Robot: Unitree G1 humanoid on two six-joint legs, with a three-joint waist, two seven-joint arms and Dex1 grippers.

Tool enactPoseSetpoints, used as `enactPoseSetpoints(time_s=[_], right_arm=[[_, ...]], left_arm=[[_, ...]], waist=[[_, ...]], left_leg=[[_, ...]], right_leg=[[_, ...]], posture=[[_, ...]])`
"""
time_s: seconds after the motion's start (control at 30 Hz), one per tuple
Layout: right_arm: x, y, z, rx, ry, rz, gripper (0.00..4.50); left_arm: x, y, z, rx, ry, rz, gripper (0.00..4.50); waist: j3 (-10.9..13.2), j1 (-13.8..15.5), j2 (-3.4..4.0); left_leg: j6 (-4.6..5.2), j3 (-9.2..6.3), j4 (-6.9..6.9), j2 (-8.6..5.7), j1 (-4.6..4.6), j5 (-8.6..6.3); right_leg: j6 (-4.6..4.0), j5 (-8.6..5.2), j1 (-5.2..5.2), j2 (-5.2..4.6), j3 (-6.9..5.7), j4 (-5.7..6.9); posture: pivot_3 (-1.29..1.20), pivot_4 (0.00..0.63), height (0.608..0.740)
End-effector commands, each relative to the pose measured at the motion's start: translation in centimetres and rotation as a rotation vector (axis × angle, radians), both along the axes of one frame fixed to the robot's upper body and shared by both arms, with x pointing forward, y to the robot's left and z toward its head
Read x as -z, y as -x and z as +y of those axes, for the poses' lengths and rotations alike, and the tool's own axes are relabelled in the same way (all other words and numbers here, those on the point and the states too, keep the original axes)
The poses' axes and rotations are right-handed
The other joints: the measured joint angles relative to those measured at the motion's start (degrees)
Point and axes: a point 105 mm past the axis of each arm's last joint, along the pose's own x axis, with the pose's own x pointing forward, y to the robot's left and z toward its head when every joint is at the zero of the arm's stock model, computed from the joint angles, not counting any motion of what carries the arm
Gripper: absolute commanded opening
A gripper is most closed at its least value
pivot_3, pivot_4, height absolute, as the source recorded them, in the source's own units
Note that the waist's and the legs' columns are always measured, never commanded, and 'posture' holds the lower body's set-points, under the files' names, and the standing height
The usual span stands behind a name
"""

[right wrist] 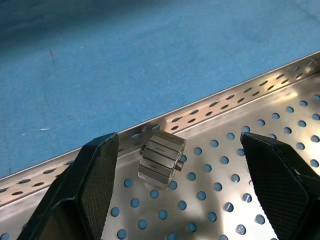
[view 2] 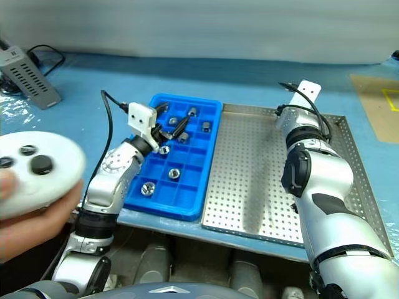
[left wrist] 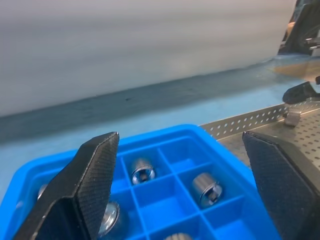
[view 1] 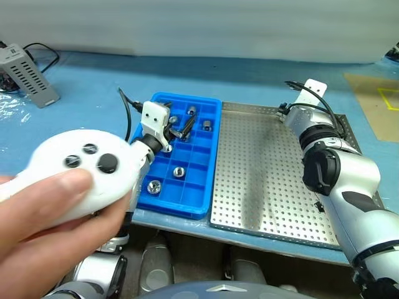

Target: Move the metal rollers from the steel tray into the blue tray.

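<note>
The right gripper (right wrist: 175,190) is seen spread wide with nothing between its fingers; one metal roller (right wrist: 161,158) lies on its side on the perforated floor just ahead of the gap, close against the far rim of the steel tray (view 1: 262,187). No contact between the fingers and that roller can be made out. From the head views this gripper is placed near the middle of the steel tray's far rim, hidden behind its own wrist, so its state is taken from the wrist view.

The left gripper (left wrist: 180,195) is likewise held wide open and empty, poised over the far end of the blue tray (view 1: 201,205). Several metal rollers are seen resting in separate compartments of the blue tray: two beyond the fingers (left wrist: 142,170) (left wrist: 206,189), and others nearer the front edge (view 1: 178,171) (view 1: 153,186).

The blue tray is set just beside the steel tray's left rim, the two touching or nearly so. The greater part of the steel tray's floor is bare, leaving open room between the two arms. Both trays rest on a blue table surface (view 1: 249,78).

A white handheld controller (view 1: 81,171) is gripped by a person's hand (view 1: 37,218) at the near left, in front of the blue tray's left edge. A grey box (view 1: 28,75) with cables is seen at the far left of the table, well apart from the trays.
</note>
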Motion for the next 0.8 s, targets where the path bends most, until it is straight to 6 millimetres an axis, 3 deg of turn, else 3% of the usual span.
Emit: enactPoseSetpoints(time_s=[0.03,0.27,0.3,0.43,0.67,0.7,0.8], right_arm=[[-0.4,0.1,-0.6,0.025,-0.033,-0.014,4.02],[0.6,1.0,-2.0,0.043,0.073,0.058,4.02],[0.7,1.1,-2.3,0.044,0.101,0.070,3.84],[1.0,1.4,-2.9,0.044,0.167,0.100,2.74],[1.3,1.2,-2.5,0.010,0.105,0.067,0.25],[1.3,1.1,-2.4,0.004,0.108,0.066,0.03],[1.3,1.1,-2.3,-0.001,0.110,0.065,0.03]], left_arm=[[-1.8,0.7,0.2,-0.012,0.007,-0.070,4.19],[-2.0,0.8,0.3,-0.023,0.018,-0.077,4.19],[-2.1,0.8,0.5,-0.028,0.023,-0.080,4.19],[-2.0,0.9,1.0,-0.050,0.026,-0.082,4.19],[-1.8,1.1,1.2,-0.068,0.030,-0.081,4.19],[-1.8,1.1,1.2,-0.068,0.028,-0.079,4.19],[-1.8,1.1,1.3,-0.068,0.027,-0.078,4.19]], waist=[[0.00,0.28,0.00],[0.00,0.86,0.00],[0.00,1.00,0.00],[0.00,1.28,0.01],[0.00,1.54,0.00],[0.00,1.51,0.01],[0.00,1.52,0.01]], left_leg=[[0.00,0.00,0.00,-0.01,0.00,0.00],[-0.01,-0.04,0.05,-0.09,-0.09,0.01],[-0.02,-0.05,0.05,-0.09,-0.10,0.01],[-0.03,-0.06,0.05,-0.08,-0.17,0.02],[-0.03,-0.10,0.06,-0.09,-0.20,0.02],[-0.03,-0.11,0.07,-0.08,-0.20,0.02],[-0.04,-0.13,0.08,-0.08,-0.20,0.02]], right_leg=[[0.00,0.00,0.00,-0.03,-0.01,0.01],[0.01,0.00,0.00,-0.14,-0.08,0.01],[0.01,0.00,0.00,-0.14,-0.10,0.01],[0.02,0.00,-0.08,-0.13,-0.11,0.04],[0.02,0.00,-0.08,-0.15,-0.14,0.03],[0.02,0.00,-0.07,-0.14,-0.15,0.04],[0.02,0.00,-0.08,-0.14,-0.15,0.06]], posture=[[0.37,0.150,0.740],[0.38,0.150,0.740],[0.38,0.150,0.740],[0.40,0.150,0.740],[0.41,0.150,0.740],[0.41,0.150,0.740],[0.40,0.150,0.740]])
